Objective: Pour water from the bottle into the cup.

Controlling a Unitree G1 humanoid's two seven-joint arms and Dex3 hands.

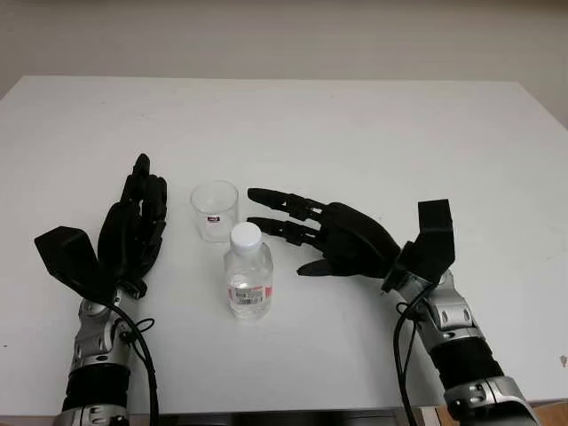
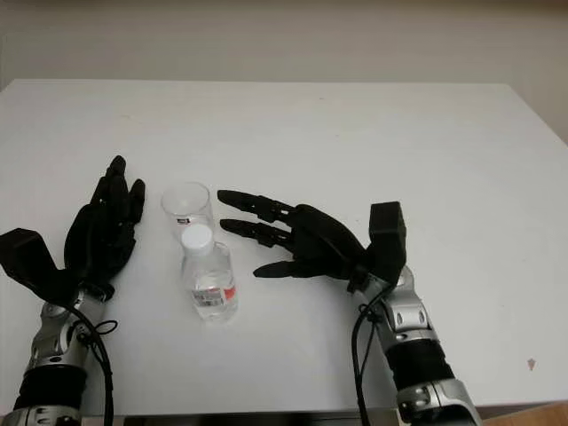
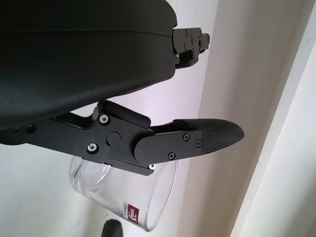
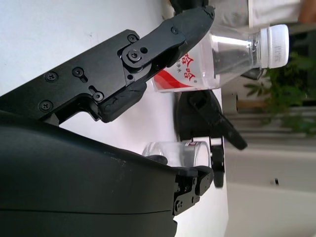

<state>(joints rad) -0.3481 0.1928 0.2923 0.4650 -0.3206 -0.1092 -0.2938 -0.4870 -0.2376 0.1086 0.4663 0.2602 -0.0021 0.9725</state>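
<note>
I'm looking down at the white tabletop [image 1: 373, 133], and the small clear plastic water bottle with the white screw cap and red-and-white label [image 1: 248, 282] is standing upright near the front edge, cap on. Just behind it, close but not touching as far as I can tell, is the short clear plastic cup with a small red mark on its side [image 1: 215, 211], upright and looking empty.

I'm holding the right hand [image 1: 342, 238] just beside the bottle on its right, palm turned toward it. Its fingers [image 1: 282, 202] are stretched wide, two reaching past the cap level toward the cup, the thumb low near the bottle's body. Nothing is gripped yet; I'm lining it up so the bottle sits in the opening.

The left hand [image 1: 131, 232] is waiting open on the cup's left side, near it but apart, palm facing the cup. I judge it's placed there to steady the cup once pouring starts. From the left wrist, one finger [image 3: 197, 140] is crossing in front of the cup's rim without touching.

My read: grasp not begun, and the cap will need dealing with before any water flows.
</note>
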